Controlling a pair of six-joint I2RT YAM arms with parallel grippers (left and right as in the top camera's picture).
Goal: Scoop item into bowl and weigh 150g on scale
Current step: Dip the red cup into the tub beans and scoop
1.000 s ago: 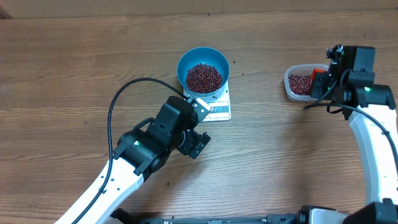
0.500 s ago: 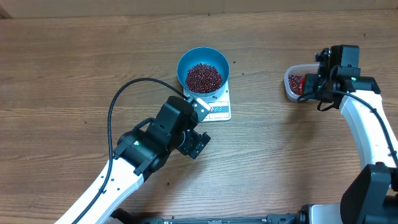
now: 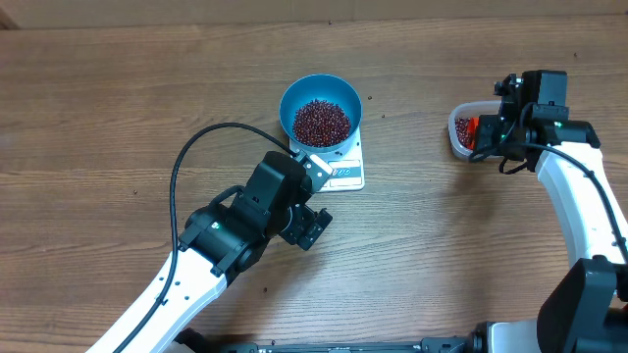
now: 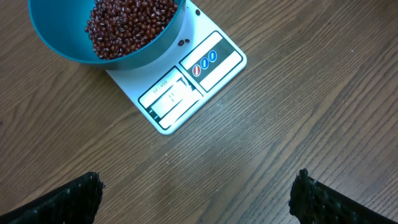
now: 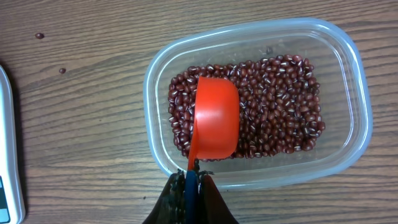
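Overhead, right arm (image 3: 579, 196) swung farther over tub (image 3: 454, 138), red scoop (image 5: 216, 121) among beans (image 5: 280, 118)

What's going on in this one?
The right gripper is shut on the handle of a red scoop, which is down in the clear tub among the beans. The blue bowl sits on the scale, already holding a heap of beans. The left gripper hangs open over the table just short of the scale, holding nothing.
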